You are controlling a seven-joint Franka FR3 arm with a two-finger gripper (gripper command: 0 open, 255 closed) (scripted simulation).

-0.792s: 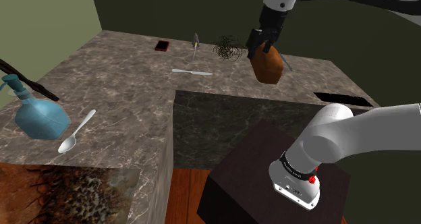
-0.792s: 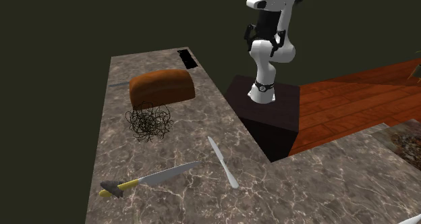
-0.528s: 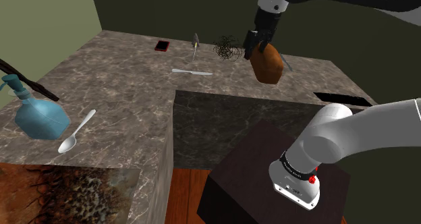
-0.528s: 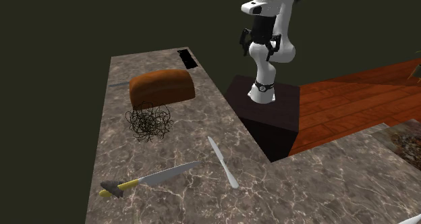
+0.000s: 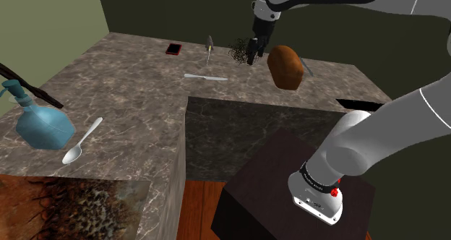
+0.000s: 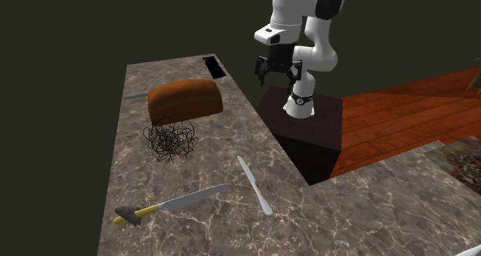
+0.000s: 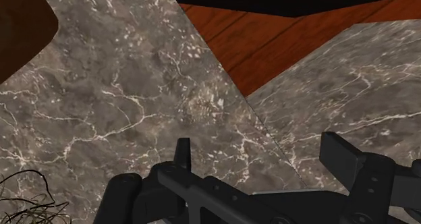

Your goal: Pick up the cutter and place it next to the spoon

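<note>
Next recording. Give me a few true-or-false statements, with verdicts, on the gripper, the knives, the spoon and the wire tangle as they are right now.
1. The gripper is open and holds nothing. True.
2. The spoon lies right beside the loaf. False: it lies near the blue bottle, far across the counter from the loaf.
3. The white knife and the yellow-handled knife both lie on the counter, apart from the gripper. True.
4. The wire tangle sits on the wooden floor. False: it sits on the counter, next to the loaf.
</note>
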